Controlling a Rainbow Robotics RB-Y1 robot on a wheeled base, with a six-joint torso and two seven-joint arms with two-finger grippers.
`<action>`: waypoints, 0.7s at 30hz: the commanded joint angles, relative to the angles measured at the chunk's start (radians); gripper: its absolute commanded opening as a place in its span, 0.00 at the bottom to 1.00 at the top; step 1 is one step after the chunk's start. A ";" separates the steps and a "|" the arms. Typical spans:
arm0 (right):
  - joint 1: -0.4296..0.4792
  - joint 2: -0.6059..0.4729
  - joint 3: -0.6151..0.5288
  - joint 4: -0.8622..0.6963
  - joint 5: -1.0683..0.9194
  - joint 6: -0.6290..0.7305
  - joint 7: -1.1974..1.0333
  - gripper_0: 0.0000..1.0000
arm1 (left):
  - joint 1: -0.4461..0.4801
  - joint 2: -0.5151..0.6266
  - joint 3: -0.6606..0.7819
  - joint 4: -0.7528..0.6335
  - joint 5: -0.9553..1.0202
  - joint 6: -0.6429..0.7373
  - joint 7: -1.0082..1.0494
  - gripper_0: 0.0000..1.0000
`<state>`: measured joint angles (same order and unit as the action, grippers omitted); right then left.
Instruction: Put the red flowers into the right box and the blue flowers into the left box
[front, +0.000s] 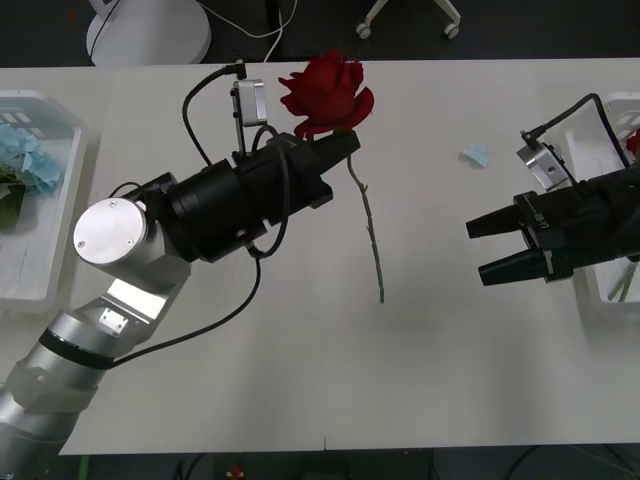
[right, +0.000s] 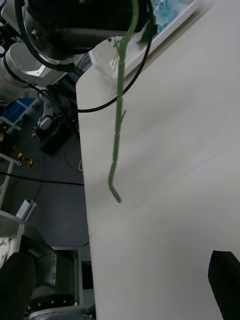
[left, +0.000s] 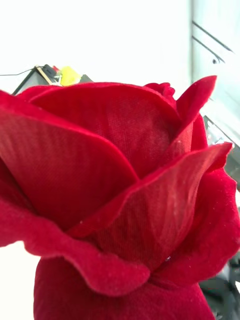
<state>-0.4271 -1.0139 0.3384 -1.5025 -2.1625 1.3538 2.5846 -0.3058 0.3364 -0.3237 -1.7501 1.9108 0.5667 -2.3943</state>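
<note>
The left gripper (front: 343, 146) has its jaws clenched on the red rose (front: 328, 93) just under the head, the stem (front: 371, 232) trailing down from the jaws over the worktop (front: 300, 380). Its long axis points toward the robot. The right gripper (front: 492, 248), jaws released and empty, moves in from beside the right box (front: 600, 290), likely the taker.
</note>
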 joint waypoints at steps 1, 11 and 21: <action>0.065 0.005 -0.001 -0.111 0.012 -0.042 -0.063 1.00 | -0.055 -0.062 -0.049 -0.026 0.014 -0.067 0.092 0.00; 0.111 0.150 0.001 -0.180 0.230 -0.137 -0.104 1.00 | -0.090 -0.085 -0.103 -0.026 0.053 -0.168 0.119 0.00; 0.100 0.233 0.002 -0.228 0.236 -0.202 -0.239 1.00 | -0.088 -0.074 -0.103 -0.025 0.047 -0.168 0.129 0.00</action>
<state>-0.3235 -0.8070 0.3385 -1.6859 -1.9335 1.1583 2.3784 -0.3565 0.2777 -0.4149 -1.7498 1.9528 0.4077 -2.3218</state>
